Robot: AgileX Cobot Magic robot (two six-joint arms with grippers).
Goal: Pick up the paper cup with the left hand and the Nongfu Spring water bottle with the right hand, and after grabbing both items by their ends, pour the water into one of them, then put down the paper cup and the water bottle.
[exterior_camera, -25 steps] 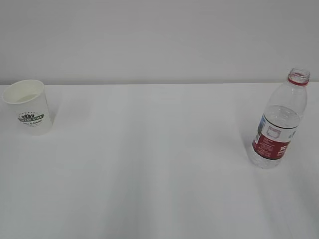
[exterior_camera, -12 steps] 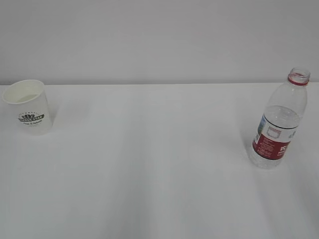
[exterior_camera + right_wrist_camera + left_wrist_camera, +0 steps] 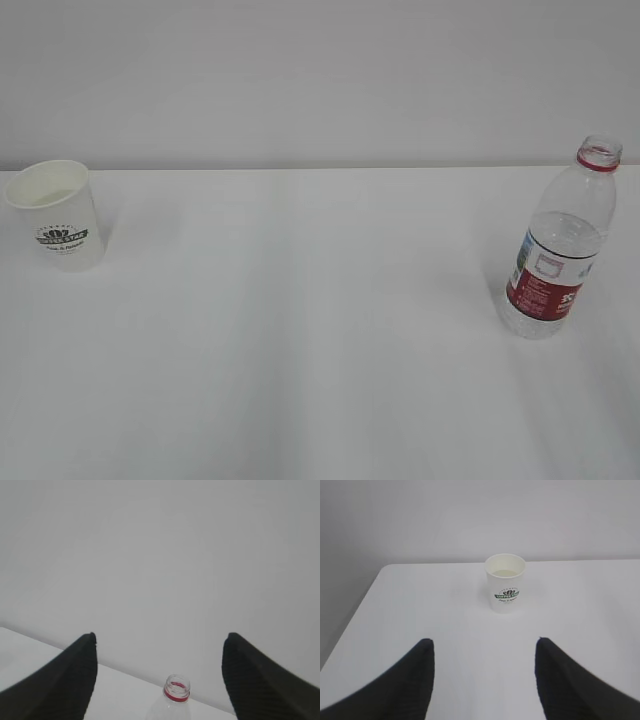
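Both hands, left hand [image 3: 482, 680] and right hand [image 3: 159, 680], spread wide and empty, face the paper cup [image 3: 505, 583] and the Nongfu Spring water bottle [image 3: 172, 700].

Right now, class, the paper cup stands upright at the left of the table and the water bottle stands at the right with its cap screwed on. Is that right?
Not quite. The water bottle has no cap; its mouth is open above the red neck ring, as the right wrist view shows. The paper cup does stand upright at the left of the table, the bottle at the right.
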